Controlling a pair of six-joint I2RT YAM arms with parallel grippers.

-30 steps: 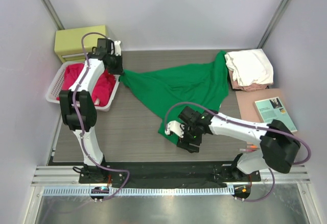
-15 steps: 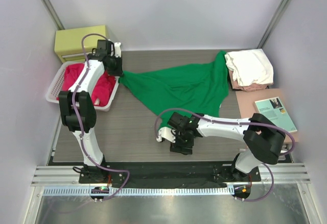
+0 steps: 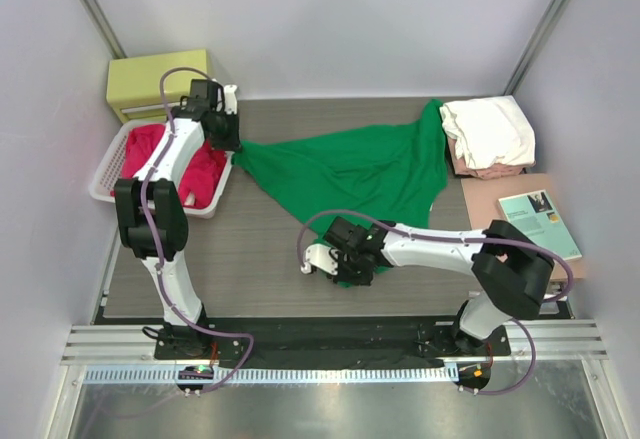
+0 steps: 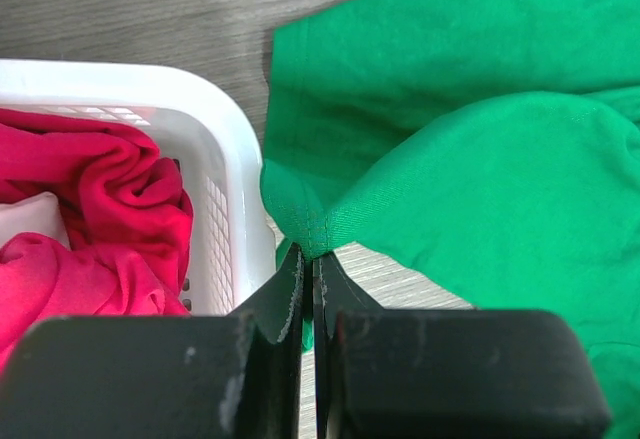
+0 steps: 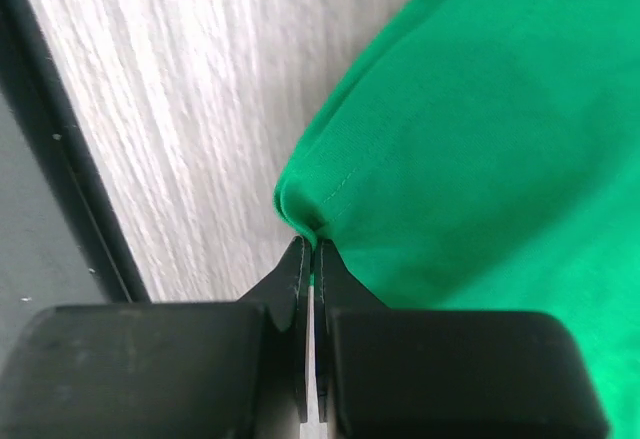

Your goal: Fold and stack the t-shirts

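Table (image 3: 250, 254) of grey wood grain bears the green t-shirt (image 3: 360, 169), spread from the white slatted basket (image 3: 103, 187) of red t-shirts (image 3: 200, 174) toward the folded white t-shirt (image 3: 488, 131). The left gripper (image 4: 308, 264) is clenched on a green hem corner beside the basket; the right gripper (image 5: 308, 251) pinches the green near edge.

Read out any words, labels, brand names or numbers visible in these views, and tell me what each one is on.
No text can be read in any view.
The cover print on the teal book is too small and blurred in the top view to read.
No lettering or label shows on the green t-shirt, the white basket or the yellow box.
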